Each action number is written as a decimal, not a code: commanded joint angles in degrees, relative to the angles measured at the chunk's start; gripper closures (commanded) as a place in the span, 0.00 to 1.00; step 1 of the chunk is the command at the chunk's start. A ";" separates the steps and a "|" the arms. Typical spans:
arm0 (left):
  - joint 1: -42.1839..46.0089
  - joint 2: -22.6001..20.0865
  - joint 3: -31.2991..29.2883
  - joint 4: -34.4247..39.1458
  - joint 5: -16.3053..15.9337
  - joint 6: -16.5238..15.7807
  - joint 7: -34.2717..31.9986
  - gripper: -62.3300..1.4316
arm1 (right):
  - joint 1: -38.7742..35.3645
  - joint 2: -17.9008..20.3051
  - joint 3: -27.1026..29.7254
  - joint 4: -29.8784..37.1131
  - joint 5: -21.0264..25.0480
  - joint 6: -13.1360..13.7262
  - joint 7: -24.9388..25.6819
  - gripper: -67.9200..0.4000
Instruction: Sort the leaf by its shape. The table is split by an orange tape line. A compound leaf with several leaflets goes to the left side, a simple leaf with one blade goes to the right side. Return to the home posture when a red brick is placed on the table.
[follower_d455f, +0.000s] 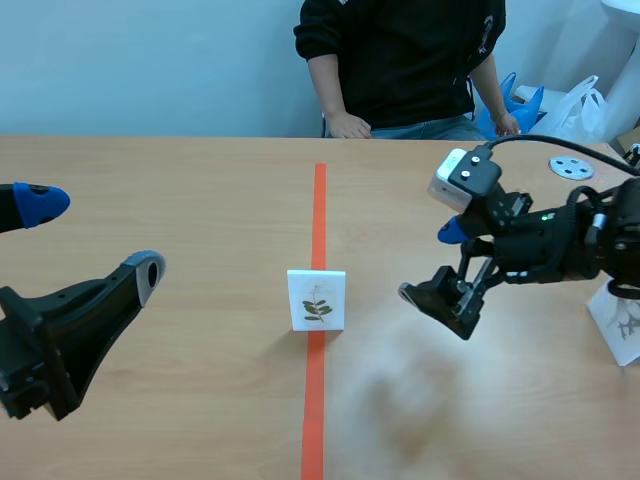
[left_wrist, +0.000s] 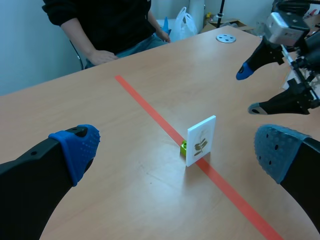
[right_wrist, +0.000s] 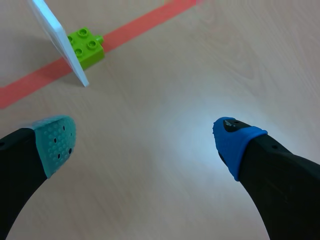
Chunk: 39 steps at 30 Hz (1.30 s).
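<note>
**Leaf card on the tape line, both grippers wide open and empty**

The card (follower_d455f: 316, 299) stood upright on the orange line (follower_d455f: 318, 220), about midway across the table (follower_d455f: 200, 400). Its white face carried a printed green sprig with what looked like several leaflets along one stem. A green brick (right_wrist: 86, 46) sat touching the card's back, on the edge of the line.

The left gripper (follower_d455f: 95, 238) was on the left side of the table, well apart from the card, with its fingers spread wide and nothing between them. In its wrist view the card stood ahead, in line with the gap between the pads.

The right gripper (follower_d455f: 430, 262) hung over the right half, near the card but not touching it, above a soft shadow on the wood. Its jaws were also wide apart and held nothing. In its own view the card and brick lay ahead, off toward the grey-green pad (right_wrist: 55, 142).

A second card (follower_d455f: 620, 325) stood by the right arm at the table's right edge. A metal disc (follower_d455f: 571, 167) lay at the far right. A person (follower_d455f: 400, 60) sat across the table, with one hand (follower_d455f: 348, 125) resting on its far edge.
</note>
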 joint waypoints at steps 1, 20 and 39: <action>0.61 0.17 -0.22 0.85 -0.52 -0.13 -0.81 0.00 | 2.19 -1.22 -0.79 -0.17 -0.76 0.22 0.83 0.18; 0.61 0.31 -0.22 0.85 -0.55 -0.13 -0.83 0.00 | 7.74 -13.18 -11.67 -12.35 -6.43 -1.57 7.10 0.21; 0.61 0.28 -0.22 0.85 -0.55 -0.13 -0.83 0.00 | 7.69 -14.58 -11.67 -13.73 -6.60 -3.54 7.65 0.56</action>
